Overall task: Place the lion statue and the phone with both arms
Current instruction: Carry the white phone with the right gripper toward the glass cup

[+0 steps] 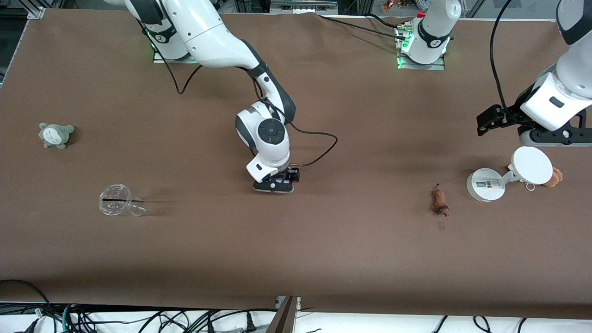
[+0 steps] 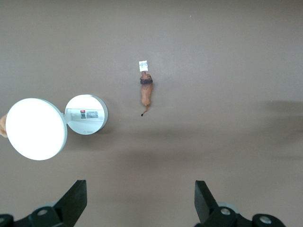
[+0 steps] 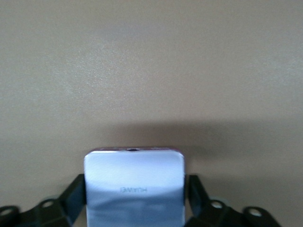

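A: At the middle of the counter (image 1: 323, 240), what is the right gripper (image 1: 279, 181) doing?

B: It is down low at the counter with its fingers (image 3: 72, 196) starting to close on the phone (image 3: 134, 189) from both sides; the phone's pale face shows between them in the right wrist view.

A: And the left gripper (image 2: 141, 203)?

B: Spread wide and holding nothing, up in the air near the left arm's end of the counter, over the white round stand (image 1: 508, 178). That arm is moving.

A: Where is the lion statue (image 1: 440, 200)?

B: Lying on the counter beside the stand's base, toward the middle, well apart from the phone. A small white tag (image 2: 143, 65) lies at its dark head end.

A: Anything else?

B: A grey-green plush (image 1: 55, 134) and a clear plastic cup (image 1: 120, 202) on its side lie toward the right arm's end, the cup nearer the front camera.
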`<state>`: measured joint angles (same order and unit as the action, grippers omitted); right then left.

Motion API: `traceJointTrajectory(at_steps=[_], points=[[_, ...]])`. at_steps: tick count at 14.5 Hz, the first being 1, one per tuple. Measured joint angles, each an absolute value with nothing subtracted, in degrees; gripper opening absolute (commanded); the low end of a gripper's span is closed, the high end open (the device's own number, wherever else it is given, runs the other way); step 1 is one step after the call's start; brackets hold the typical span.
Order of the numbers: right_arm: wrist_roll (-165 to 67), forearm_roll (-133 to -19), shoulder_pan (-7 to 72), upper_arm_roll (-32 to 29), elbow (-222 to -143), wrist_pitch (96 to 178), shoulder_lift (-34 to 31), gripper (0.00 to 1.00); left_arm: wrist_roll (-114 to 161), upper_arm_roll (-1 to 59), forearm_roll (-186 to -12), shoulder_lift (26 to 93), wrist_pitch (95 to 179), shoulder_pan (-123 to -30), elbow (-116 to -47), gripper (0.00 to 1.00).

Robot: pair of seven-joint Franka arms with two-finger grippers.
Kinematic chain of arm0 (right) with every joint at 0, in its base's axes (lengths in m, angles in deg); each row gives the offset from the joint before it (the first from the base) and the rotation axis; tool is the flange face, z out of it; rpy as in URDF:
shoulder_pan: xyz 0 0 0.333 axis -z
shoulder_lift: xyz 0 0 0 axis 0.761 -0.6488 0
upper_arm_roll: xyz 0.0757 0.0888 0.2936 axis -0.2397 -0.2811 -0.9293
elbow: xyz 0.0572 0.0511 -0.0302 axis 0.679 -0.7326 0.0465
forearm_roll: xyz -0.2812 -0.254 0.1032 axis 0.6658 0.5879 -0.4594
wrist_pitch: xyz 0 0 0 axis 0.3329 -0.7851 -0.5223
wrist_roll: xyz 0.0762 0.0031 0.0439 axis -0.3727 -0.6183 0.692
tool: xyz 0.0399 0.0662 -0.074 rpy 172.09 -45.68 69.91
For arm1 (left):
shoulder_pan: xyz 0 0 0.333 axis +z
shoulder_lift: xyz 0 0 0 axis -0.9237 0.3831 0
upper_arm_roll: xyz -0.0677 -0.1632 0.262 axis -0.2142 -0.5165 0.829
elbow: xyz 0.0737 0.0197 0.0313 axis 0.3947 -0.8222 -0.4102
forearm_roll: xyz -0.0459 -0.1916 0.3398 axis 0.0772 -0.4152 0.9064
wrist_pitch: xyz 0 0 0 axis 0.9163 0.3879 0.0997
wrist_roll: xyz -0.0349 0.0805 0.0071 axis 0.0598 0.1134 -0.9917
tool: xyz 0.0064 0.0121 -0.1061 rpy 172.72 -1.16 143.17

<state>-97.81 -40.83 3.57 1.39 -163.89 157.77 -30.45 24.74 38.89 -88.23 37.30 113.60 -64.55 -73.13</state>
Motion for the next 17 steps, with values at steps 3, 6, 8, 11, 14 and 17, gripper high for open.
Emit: traceJointTrajectory(at_steps=[3, 6, 8, 11, 14, 17], points=[[-97.26, -40.82, 3.64, 1.47, -163.87, 157.79, -30.42, 0.26, 26.72, 39.08, -88.23, 36.58, 113.6, -64.51, -73.13, 1.0], [-95.11, -40.82, 5.83, 2.22, -163.71, 157.68, -30.41, 0.26, 27.27, 39.46, -88.23, 36.56, 113.52, -64.39, -73.14, 1.0], [-89.84, -40.83, 10.03, 2.52, -163.6, 157.03, -30.31, 0.26, 27.33, 39.56, -88.23, 36.56, 113.18, -64.19, -73.14, 1.0], [-78.72, -40.86, 17.47, 2.59, -163.46, 155.55, -29.93, 0.26, 27.44, 39.56, -88.23, 36.51, 112.53, -63.68, -73.14, 1.0], [-71.99, -40.88, 23.48, 2.53, -163.18, 153.3, -29.0, 0.26, 27.65, 39.56, -88.23, 36.31, 111.57, -63.58, -73.14, 1.0], [-67.19, -40.88, 25.93, 2.58, -163.14, 149.78, -27.59, 0.26, 27.81, 39.55, -88.23, 36.1, 111.34, -63.58, -73.14, 1.0]])
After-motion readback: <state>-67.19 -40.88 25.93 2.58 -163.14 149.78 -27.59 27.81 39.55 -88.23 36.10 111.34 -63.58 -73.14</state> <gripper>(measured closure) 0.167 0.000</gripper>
